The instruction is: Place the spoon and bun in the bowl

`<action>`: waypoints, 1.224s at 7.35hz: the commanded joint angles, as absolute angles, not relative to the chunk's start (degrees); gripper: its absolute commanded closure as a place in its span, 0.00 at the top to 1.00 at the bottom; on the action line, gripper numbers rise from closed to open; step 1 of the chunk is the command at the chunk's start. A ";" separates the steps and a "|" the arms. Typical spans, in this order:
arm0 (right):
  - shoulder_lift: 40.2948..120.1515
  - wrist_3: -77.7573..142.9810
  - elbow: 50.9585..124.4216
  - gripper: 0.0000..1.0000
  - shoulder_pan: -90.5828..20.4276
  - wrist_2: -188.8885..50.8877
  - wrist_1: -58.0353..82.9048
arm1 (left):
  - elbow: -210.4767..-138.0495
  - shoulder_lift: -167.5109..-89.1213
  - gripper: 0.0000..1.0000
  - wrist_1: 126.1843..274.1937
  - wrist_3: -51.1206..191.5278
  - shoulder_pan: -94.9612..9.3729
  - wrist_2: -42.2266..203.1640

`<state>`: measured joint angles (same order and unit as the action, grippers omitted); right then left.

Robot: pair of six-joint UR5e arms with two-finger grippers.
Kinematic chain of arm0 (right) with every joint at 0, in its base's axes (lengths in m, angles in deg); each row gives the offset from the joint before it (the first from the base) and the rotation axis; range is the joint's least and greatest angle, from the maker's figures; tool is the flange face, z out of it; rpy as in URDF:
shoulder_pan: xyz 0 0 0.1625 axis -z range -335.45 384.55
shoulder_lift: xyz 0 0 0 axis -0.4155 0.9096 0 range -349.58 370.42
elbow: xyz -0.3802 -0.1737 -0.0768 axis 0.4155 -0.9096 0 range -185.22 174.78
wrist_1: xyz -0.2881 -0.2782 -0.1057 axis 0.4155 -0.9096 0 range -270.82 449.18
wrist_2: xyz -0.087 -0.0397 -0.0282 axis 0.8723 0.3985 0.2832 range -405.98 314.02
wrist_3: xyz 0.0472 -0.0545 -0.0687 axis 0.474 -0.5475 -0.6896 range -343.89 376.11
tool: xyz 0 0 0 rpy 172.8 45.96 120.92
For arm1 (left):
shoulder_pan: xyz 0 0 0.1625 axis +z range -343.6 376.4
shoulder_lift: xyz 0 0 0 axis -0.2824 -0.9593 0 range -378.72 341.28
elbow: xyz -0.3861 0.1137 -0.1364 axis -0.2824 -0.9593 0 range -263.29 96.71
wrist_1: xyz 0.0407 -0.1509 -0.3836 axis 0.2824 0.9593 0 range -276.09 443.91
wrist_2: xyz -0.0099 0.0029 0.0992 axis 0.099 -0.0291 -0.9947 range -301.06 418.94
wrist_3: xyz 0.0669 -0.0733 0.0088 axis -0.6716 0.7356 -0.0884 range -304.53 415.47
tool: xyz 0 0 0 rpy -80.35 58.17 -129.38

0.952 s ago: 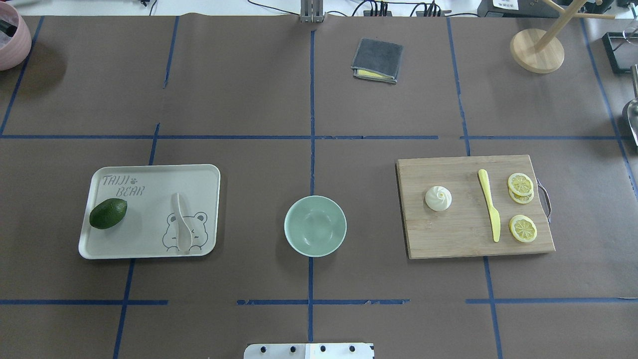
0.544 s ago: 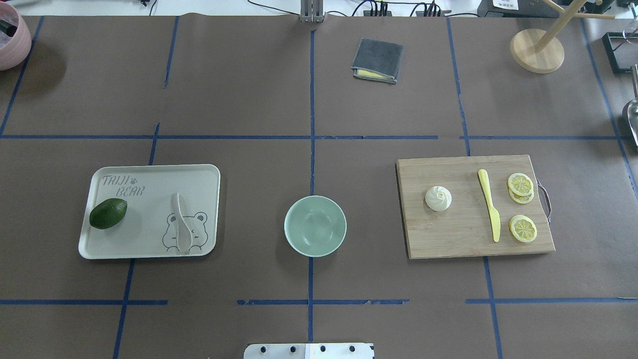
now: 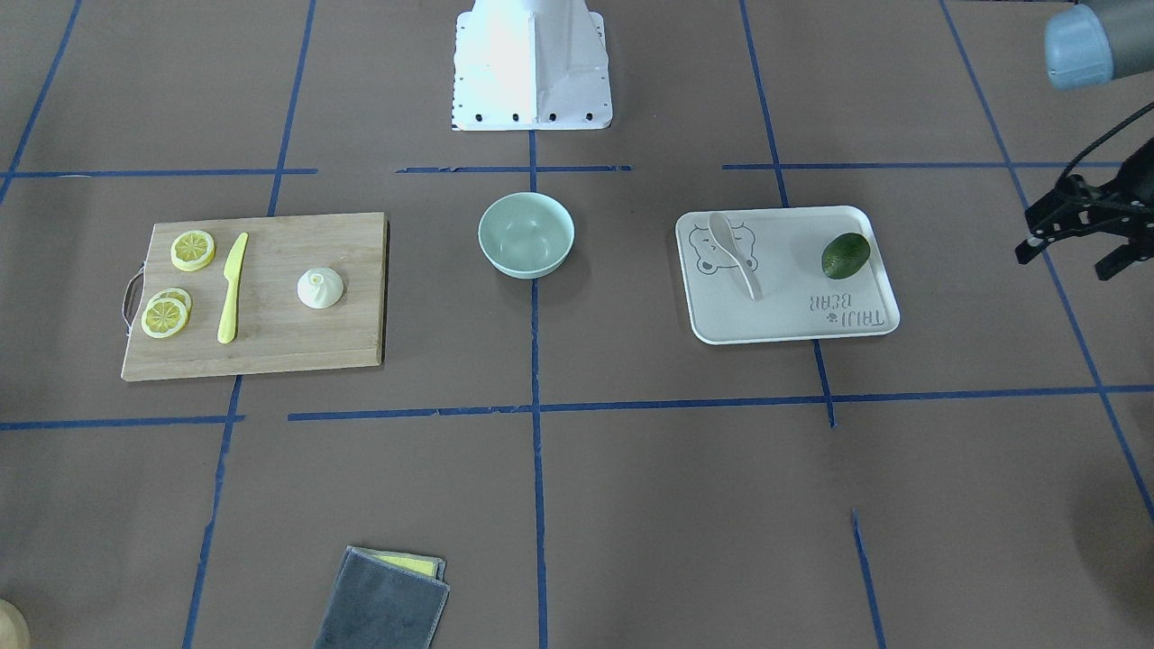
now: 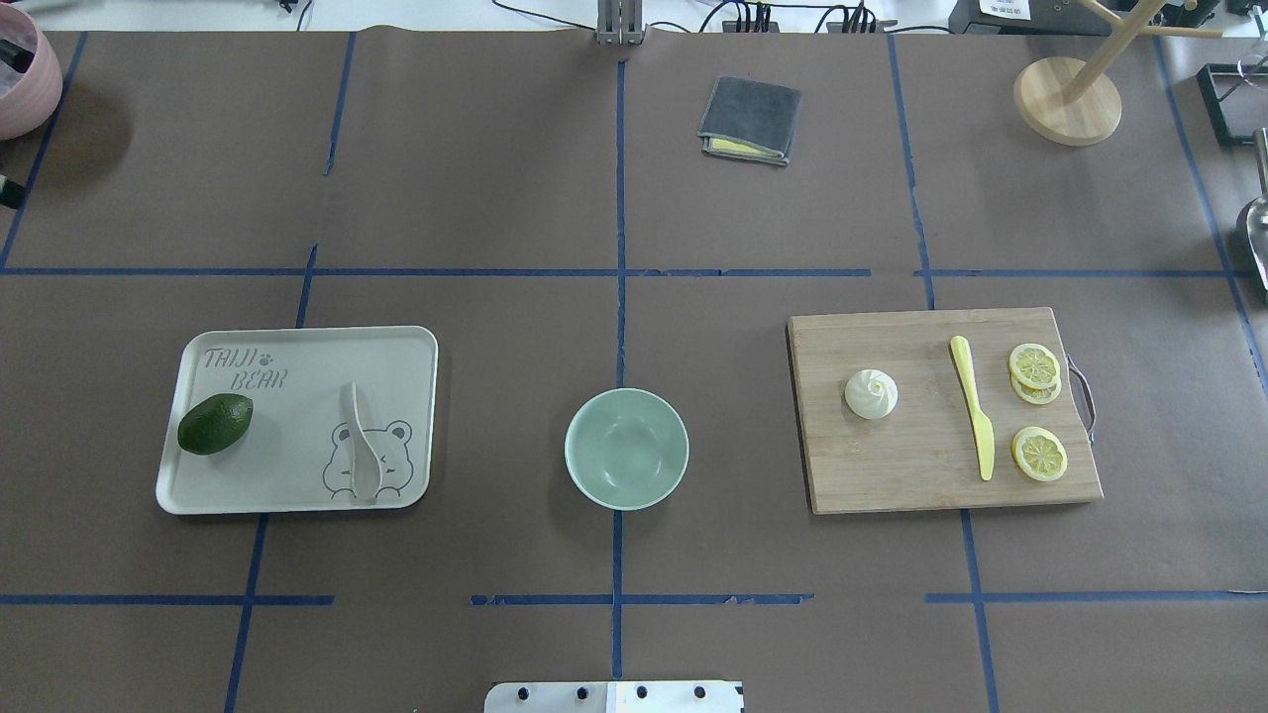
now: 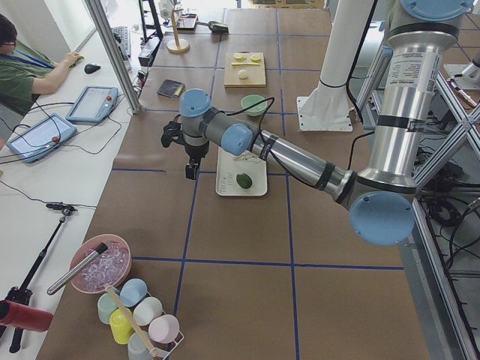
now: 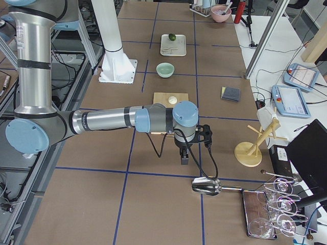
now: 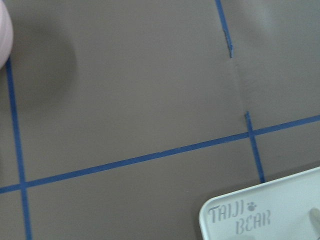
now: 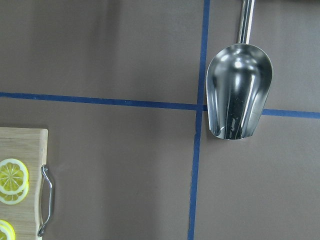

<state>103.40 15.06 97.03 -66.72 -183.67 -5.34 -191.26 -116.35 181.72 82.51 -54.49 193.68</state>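
Observation:
The off-white spoon (image 4: 362,446) lies on the white bear tray (image 4: 297,356) at the left, scoop toward the robot. The white pleated bun (image 4: 871,393) sits on the wooden cutting board (image 4: 911,475) at the right. The mint-green bowl (image 4: 626,449) stands empty between them. My left gripper (image 5: 193,171) hangs above the table beyond the tray's left side; only a dark tip shows in the overhead view. My right gripper (image 6: 184,159) hangs beyond the board's right side. The left one is open; I cannot tell whether the right one is open or shut.
An avocado (image 4: 215,424) lies on the tray. A yellow knife (image 4: 973,406) and lemon slices (image 4: 1034,366) lie on the board. A grey cloth (image 4: 750,121), a wooden stand (image 4: 1067,99), a pink bowl (image 4: 20,69) and a metal scoop (image 8: 240,90) sit at the table's edges.
A dark tip of the left arm has come into the overhead view at its left edge. The spoon, bun and bowl have not moved.

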 commanded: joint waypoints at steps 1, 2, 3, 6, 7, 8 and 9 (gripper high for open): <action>103.32 15.67 97.26 1.00 -66.33 -184.57 -5.30 | -192.01 -117.85 0.98 187.09 99.52 -46.21 190.54; 102.88 18.02 97.35 1.00 -65.98 -185.45 -5.21 | -191.93 -120.99 0.97 187.09 108.29 -40.00 184.94; 102.79 21.26 98.83 1.00 -65.02 -185.55 -5.30 | -191.32 -123.20 0.97 187.01 118.65 -32.80 178.71; 102.61 27.17 102.35 1.00 -62.38 -185.55 -5.21 | -189.74 -123.31 0.97 187.53 132.09 -21.67 168.46; 101.92 30.75 103.32 1.00 -60.98 -185.64 -5.21 | -189.29 -123.40 0.94 187.88 134.98 -19.31 166.71; 101.47 33.57 104.72 1.00 -59.40 -185.64 -5.21 | -188.94 -123.49 0.93 187.88 135.88 -17.80 165.47; 100.86 37.26 105.69 1.00 -57.38 -185.55 -5.13 | -187.55 -123.66 0.90 188.41 137.11 -17.09 165.37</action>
<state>101.60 32.79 104.24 -59.76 -185.61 -5.20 -188.87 -123.48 187.93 135.24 -18.65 166.23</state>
